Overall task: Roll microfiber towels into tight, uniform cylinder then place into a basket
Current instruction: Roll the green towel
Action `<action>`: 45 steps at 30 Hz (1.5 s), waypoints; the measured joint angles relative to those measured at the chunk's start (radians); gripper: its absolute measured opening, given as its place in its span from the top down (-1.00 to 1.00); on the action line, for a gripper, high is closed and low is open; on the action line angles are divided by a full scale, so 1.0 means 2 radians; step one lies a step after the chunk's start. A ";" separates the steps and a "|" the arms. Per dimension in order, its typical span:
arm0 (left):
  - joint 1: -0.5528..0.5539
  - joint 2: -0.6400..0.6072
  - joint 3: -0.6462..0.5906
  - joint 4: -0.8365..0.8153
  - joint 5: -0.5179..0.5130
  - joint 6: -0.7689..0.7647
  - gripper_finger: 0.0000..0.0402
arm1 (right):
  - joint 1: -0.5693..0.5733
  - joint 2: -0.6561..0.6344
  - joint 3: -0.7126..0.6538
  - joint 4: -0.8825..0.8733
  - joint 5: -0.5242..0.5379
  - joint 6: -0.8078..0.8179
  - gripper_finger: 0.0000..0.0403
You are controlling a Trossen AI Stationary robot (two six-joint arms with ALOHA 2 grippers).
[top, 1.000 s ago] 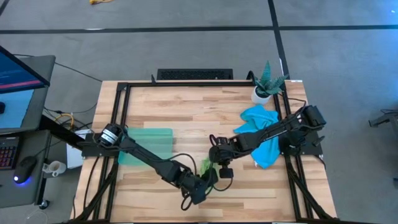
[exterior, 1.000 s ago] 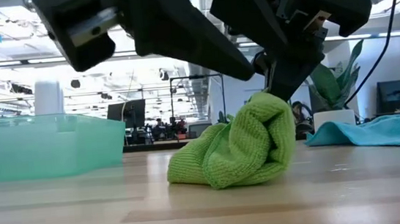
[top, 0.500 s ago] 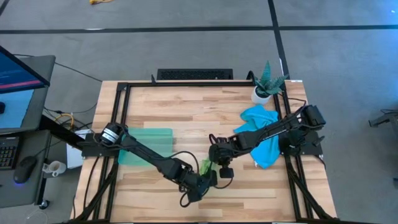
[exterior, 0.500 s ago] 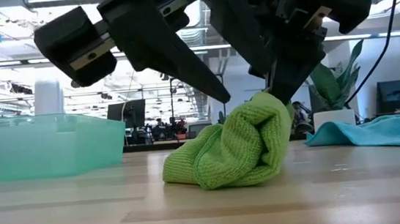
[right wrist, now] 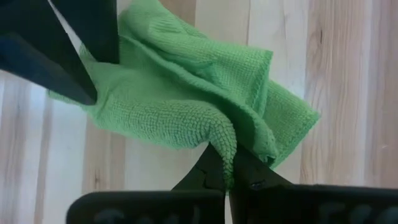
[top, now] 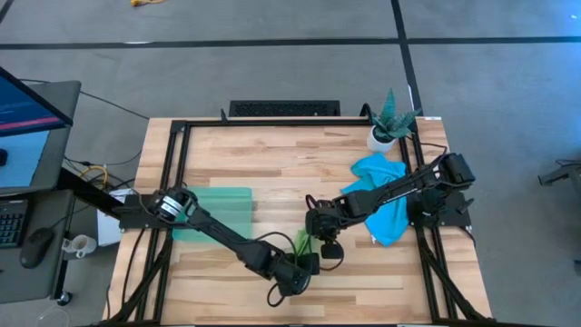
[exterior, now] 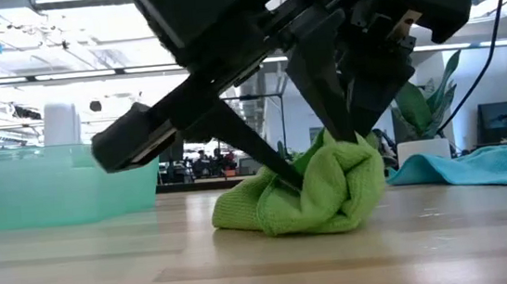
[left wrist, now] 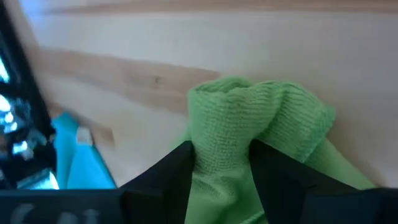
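Observation:
The lime green towel (exterior: 310, 191) lies bunched in a lump on the table's middle (top: 300, 242). My right gripper (right wrist: 227, 167) is shut on its top. My left gripper (left wrist: 221, 158) comes from the near left, open, with a thick fold of the same towel between its fingers. The sky blue towel (top: 381, 207) lies crumpled under the right arm at the table's right. The teal basket (top: 216, 211) stands at the left, holding nothing that I can see. My left gripper stands astride an upright fold of the green towel (left wrist: 224, 134), slanting down from the near left. The cloth fills the gap and touches both fingers (left wrist: 177, 168). The towel's underside is on the table. My right gripper pinches a narrow ridge of the towel's top (right wrist: 222, 140) between its two fingers, several layers gathered. The fingers point steeply down. The towel spreads away from the pinch and rests on the table.
A potted plant (top: 388, 125) stands at the far right corner. Black frame rails (top: 172, 154) run along the table's edges. Bare wood lies along the far side (top: 290, 159) and the near edge. A desk with a monitor (top: 27, 109) stands off the table's left.
My left gripper has sunk toward the green towel and rolled about its own line; its fingers now stand over a fold of the lump. The towel's upper part has been pushed down and to the right a little. My right gripper has kept its hold.

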 joint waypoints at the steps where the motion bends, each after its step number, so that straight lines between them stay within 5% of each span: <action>1: 0.000 0.000 0.000 0.001 -0.004 -0.013 0.27 | 0.000 0.000 0.000 0.000 -0.003 0.002 0.94; 12: -0.012 0.000 0.000 -0.001 -0.010 -0.144 0.95 | 0.005 0.000 0.000 -0.011 -0.059 0.051 0.94; 28: -0.018 -0.033 -0.006 -0.022 0.020 -0.330 0.97 | 0.078 0.000 0.001 -0.020 -0.090 0.247 0.91; 45: -0.006 -0.066 -0.053 0.008 0.113 -0.499 0.97 | 0.091 0.031 0.001 0.006 -0.111 0.262 0.93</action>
